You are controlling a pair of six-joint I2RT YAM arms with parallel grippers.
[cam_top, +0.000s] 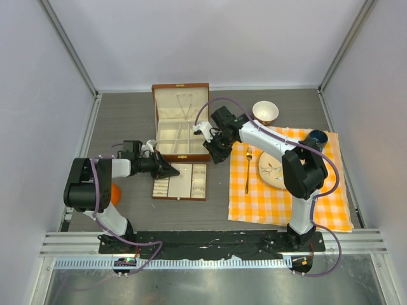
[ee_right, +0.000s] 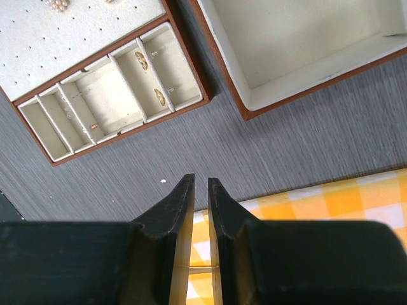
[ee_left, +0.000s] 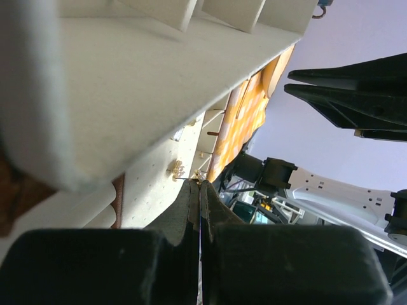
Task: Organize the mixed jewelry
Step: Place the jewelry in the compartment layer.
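The left fingers point(ee_left: 184, 213) are pressing together, a tiny stud point(ee_left: 176, 169) just beyond their tips; the right fingers point(ee_right: 177, 210) are hovering slightly parted over the table beside the checked cloth point(ee_right: 318, 203) edge.

- Left wrist: tray point(ee_left: 149, 190) portion nearest lens blurred; whatever sits at left gripper point(ee_left: 199, 184) tips too small to identify.
- Right wrist: wooden box point(ee_right: 286, 51) cut off top and right.
- Overhead: jewelry pieces point(cam_top: 198, 180) indistinguishable.
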